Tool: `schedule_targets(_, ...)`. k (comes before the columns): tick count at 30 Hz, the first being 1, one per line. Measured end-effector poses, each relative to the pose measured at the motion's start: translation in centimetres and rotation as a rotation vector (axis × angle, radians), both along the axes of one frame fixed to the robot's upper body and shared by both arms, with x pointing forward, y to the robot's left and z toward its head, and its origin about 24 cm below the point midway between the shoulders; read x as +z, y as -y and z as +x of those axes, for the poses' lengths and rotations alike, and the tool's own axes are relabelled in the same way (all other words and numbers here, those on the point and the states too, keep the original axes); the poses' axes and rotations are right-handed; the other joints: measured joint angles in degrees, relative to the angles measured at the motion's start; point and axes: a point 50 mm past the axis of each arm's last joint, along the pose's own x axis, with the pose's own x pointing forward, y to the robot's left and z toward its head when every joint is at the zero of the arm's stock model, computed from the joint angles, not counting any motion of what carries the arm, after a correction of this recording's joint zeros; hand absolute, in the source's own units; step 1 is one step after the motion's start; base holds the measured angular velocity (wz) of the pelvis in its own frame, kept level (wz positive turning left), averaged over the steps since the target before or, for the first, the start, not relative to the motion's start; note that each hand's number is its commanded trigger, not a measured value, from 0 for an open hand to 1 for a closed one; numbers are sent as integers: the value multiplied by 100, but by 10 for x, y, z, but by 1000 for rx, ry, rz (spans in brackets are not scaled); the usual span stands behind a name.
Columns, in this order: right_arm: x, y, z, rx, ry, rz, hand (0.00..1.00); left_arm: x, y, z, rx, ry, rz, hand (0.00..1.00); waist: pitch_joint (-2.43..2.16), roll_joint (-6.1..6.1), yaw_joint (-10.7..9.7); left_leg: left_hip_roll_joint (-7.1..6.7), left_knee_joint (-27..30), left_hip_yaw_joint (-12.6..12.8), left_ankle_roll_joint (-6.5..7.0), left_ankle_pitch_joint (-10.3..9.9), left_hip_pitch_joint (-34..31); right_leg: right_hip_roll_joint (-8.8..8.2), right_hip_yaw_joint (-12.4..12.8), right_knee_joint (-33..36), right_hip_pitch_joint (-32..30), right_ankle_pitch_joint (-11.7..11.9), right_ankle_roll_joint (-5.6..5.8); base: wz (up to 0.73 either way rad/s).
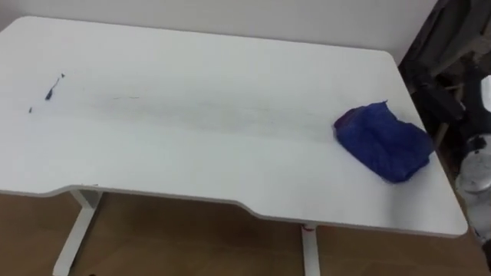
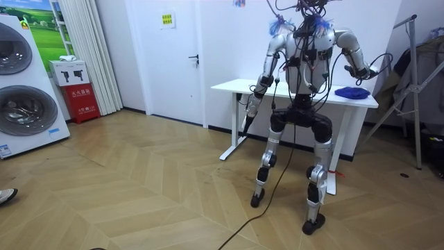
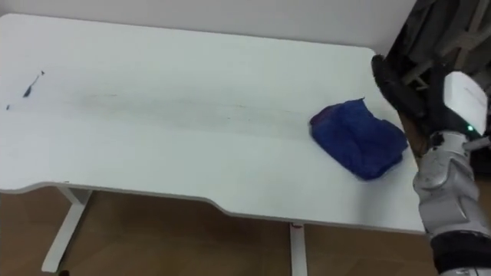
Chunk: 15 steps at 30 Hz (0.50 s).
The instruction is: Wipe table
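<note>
Right, blue cloth (image 1: 383, 142) sits bunched on the white table (image 1: 192, 165) near its right end, about midway between the front and back edges. No hand on it.

Right hand (image 3: 399, 84) is up beside the table's right end, just past the far-right corner, apart from the cloth. It's dark against dark clutter behind it, so I can't tell whether the fingers are straight or curled. Forearm is cut off at the right eye view's lower right.

Left hand (image 2: 248, 115) hangs low at the table's left end, below the top, in the room view. Too small there to read the fingers.

Small dark marks (image 1: 52, 86) are on the tabletop far left, well apart from the cloth. A faint grey smear (image 1: 192, 111) runs across the middle of the top between marks and cloth; its edges are hard to make out.

Robot stands upright at the table's front edge, facing it, nearer the right end.
</note>
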Motion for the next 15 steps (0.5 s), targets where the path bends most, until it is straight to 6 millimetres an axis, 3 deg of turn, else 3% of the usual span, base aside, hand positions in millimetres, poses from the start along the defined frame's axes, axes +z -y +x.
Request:
schedule_targets(3, 3, 10, -6, -74, 71, 38, 0, 0, 0, -4, 1, -5, 1, 0, 14, -35, -94, 0, -55, 53, 0, 0, 64, 0, 45, 0, 4, 1, 1, -7)
schedule_targets(5, 0, 19, -17, -123, 94, 61, 0, 0, -1, -4, 3, -2, 7, 0, 0, -80, -172, -1, -59, 62, 0, 0, 61, 0, 49, -7, 3, 3, 5, -2)
schedule_targets(8, -11, 38, -46, -245, 125, 132, 0, 1, -2, -12, 21, -15, 13, 0, -7, -102, -172, 1, -66, 105, 0, -1, 64, 0, 48, -7, 0, 2, 5, 0)
schedule_targets(15, -41, 72, -106, -557, 160, 266, 0, 2, -6, -28, 80, -37, 32, 0, 26, 73, -463, 11, -91, 228, 12, -11, 134, 1, 122, -8, 3, 8, 14, -5)
